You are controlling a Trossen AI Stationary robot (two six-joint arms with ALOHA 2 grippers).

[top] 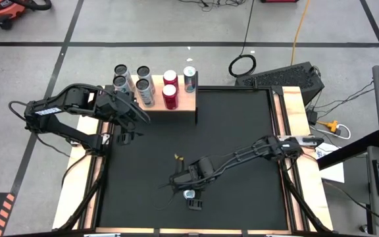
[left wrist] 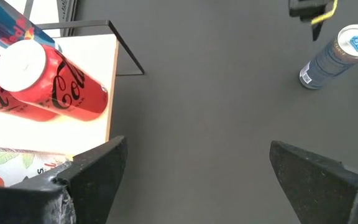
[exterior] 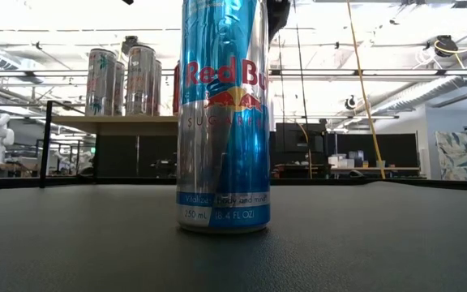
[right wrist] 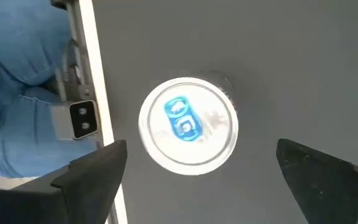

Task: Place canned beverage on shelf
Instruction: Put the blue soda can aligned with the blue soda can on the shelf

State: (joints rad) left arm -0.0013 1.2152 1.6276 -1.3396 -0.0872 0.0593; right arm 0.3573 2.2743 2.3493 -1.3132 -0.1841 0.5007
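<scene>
A blue-and-silver Red Bull can (exterior: 221, 122) stands upright on the black mat near the table's front edge, its top (right wrist: 188, 124) facing up. My right gripper (top: 187, 195) hovers over it, open and pointing steeply down. One finger (right wrist: 98, 168) stands off each side of the can's top, and neither touches it. The shelf (top: 186, 102), a light wooden top on thin dark legs, stands at the far left and carries several upright cans, red ones (left wrist: 42, 81) and silver ones (exterior: 124, 81). My left gripper (left wrist: 197, 144) waits open beside the shelf's near edge.
Bare black mat (top: 235, 125) lies between the can and the shelf. A small camera (right wrist: 79, 118) sits at the table's near edge, with a person's blue trouser leg (right wrist: 17, 81) just beyond it. Wooden strips (top: 295, 105) border the mat's sides.
</scene>
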